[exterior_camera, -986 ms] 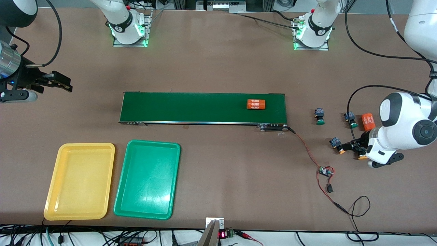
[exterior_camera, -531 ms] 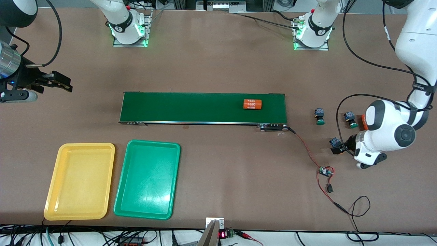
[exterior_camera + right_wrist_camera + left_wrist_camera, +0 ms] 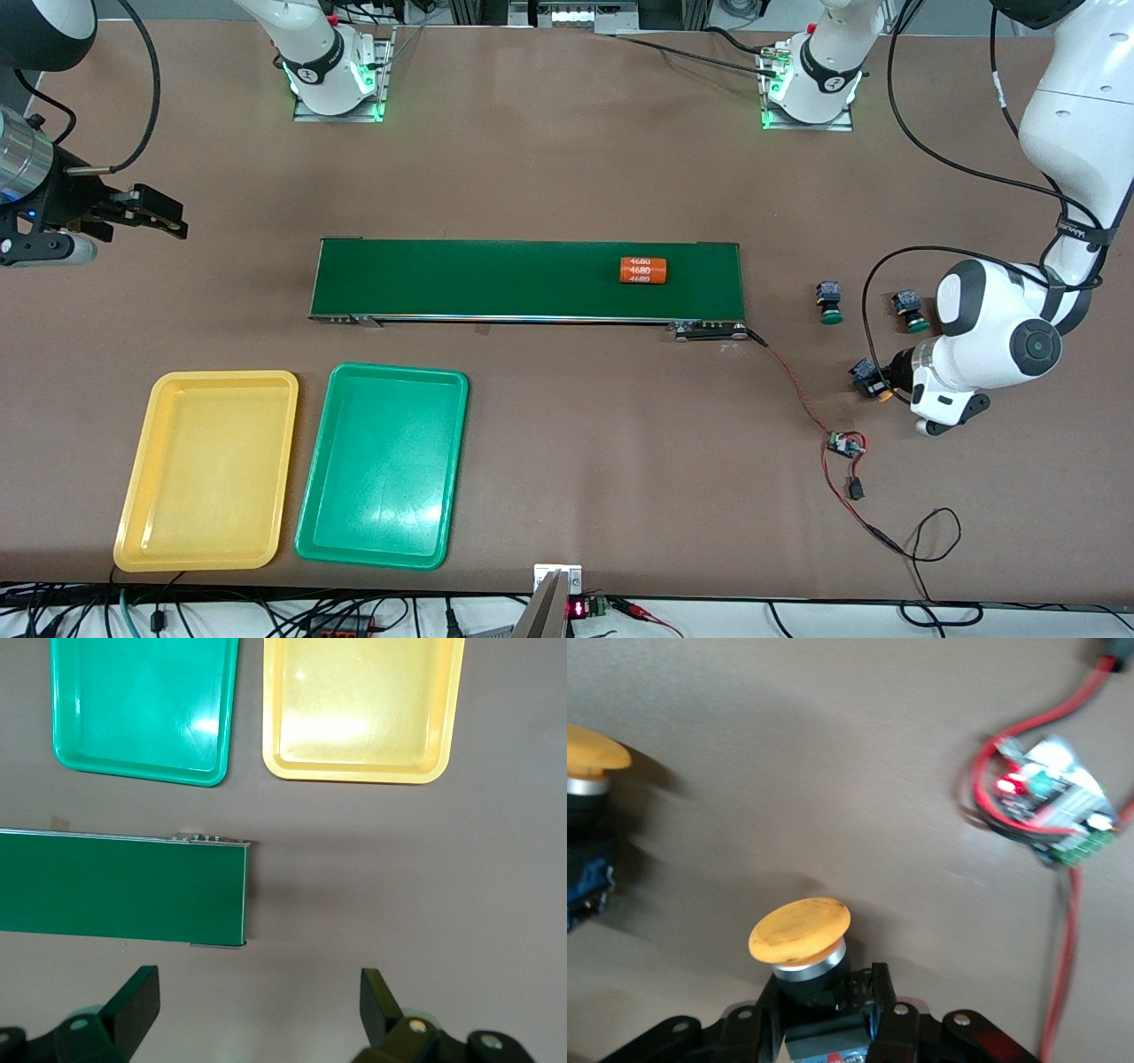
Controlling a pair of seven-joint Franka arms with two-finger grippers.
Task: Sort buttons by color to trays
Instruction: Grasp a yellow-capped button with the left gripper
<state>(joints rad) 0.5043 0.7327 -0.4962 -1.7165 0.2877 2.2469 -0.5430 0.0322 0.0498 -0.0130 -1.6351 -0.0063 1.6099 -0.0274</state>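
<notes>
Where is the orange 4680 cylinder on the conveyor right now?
In the front view, the orange 4680 cylinder lies on its side on the green conveyor belt, toward the left arm's end, farther from the camera than the trays.

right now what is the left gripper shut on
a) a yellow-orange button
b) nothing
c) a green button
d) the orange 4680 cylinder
a: in the left wrist view the left gripper has its fingers clamped on the black body of a yellow-orange button, its cap sticking out past them.
</notes>
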